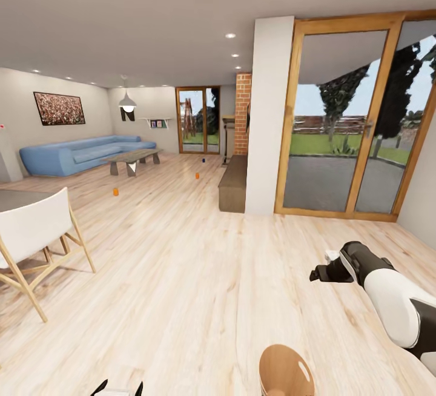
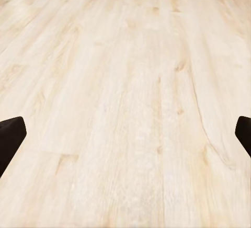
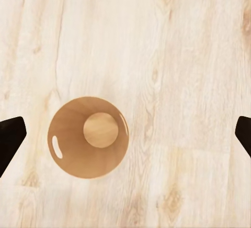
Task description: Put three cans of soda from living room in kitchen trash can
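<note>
Fingers (image 3: 11, 136) of the right gripper (image 3: 125, 139) are spread wide and empty above the tash can (image 3: 89, 137), which stands upright on the wood floor (image 3: 183, 55). Left fingers (image 2: 10, 139) are spread wide too, empty. Far off at 11 o'clock, two orange cans (image 1: 115, 191) and a dark blue can (image 1: 203, 158) stand on the floor near the blue sofa (image 1: 79, 154).

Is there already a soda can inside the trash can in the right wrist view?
No. The trash can shows only its bare coppery-brown inside and round bottom, standing on the wood floor.
</note>
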Motion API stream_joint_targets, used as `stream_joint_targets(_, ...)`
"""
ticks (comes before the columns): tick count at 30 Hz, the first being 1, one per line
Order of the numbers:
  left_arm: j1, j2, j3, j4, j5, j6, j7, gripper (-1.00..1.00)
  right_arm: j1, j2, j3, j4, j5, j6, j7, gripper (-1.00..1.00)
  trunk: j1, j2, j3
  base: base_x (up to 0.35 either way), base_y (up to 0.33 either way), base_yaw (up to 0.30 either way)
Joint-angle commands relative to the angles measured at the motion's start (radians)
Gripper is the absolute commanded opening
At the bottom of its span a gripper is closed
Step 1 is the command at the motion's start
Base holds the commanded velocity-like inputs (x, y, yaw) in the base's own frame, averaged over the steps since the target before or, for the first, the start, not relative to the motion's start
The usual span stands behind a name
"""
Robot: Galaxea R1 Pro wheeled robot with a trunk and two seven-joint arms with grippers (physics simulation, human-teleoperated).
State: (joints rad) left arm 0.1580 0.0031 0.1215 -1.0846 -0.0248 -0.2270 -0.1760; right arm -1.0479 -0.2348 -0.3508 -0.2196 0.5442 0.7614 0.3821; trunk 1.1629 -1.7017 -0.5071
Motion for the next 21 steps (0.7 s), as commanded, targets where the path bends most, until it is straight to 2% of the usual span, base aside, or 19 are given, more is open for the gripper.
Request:
stream_joint_targets(1,0.000,0.000,0.000,0.000,0.000,0.000,0.000,1.00,0.000,0.000,0.000,0.000,0.000,-0.001,0.000,1.00,0.004,-0.007,-0.003,0.000,0.000,0.000)
stream_joint_targets(16,0.000,0.001,0.000,0.000,-0.001,0.000,0.000,1.00,0.001,-0.001,-0.003,-0.009,-0.006,-0.008,0.000,1.00,0.061,-0.112,-0.050,0.000,0.000,0.000)
stream_joint_targets(21,0.000,0.001,0.000,0.000,-0.001,0.001,0.000,1.00,0.002,-0.002,-0.004,-0.010,-0.010,-0.044,0.002,1.00,0.081,-0.147,-0.066,0.000,0.000,0.000)
